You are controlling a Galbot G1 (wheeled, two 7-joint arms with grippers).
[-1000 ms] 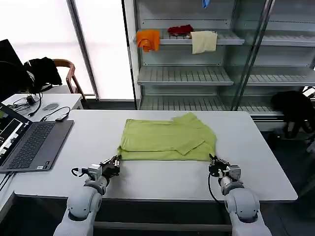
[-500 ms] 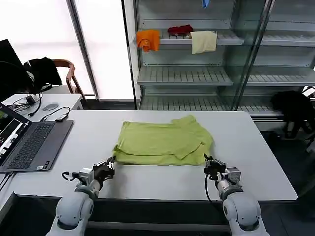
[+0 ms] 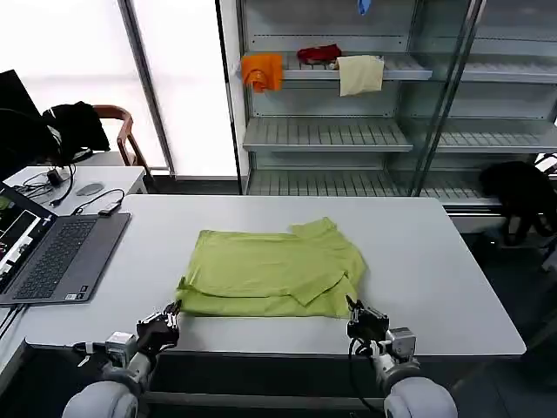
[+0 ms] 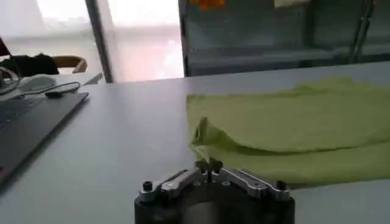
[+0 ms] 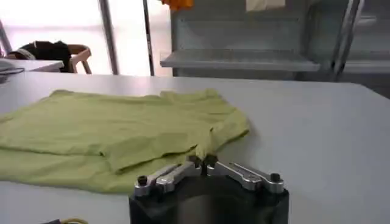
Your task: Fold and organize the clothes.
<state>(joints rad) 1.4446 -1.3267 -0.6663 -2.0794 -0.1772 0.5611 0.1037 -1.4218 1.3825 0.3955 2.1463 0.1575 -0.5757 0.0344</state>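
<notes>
The clothes, a lime-green T-shirt (image 3: 270,272), lie folded in layers on the white table (image 3: 435,261), with a sleeve turned over at the right. My left gripper (image 3: 174,310) is shut on the shirt's near left corner (image 4: 204,131) at the table's front edge. My right gripper (image 3: 352,306) is shut on the near right corner (image 5: 204,146). Both corners are drawn up into small peaks at the fingertips. The rest of the shirt (image 4: 292,122) (image 5: 122,131) spreads flat beyond the jaws.
An open laptop (image 3: 52,252) lies on the left of the table, with cables on a side desk behind it. Metal shelves (image 3: 348,131) with orange, red and cream cloths stand behind. The table's front edge is right under both grippers.
Both grippers have pulled back toward the table's front edge, dragging the folded shirt toward me and slightly to the left. Their hold on the corners has stayed the same.
</notes>
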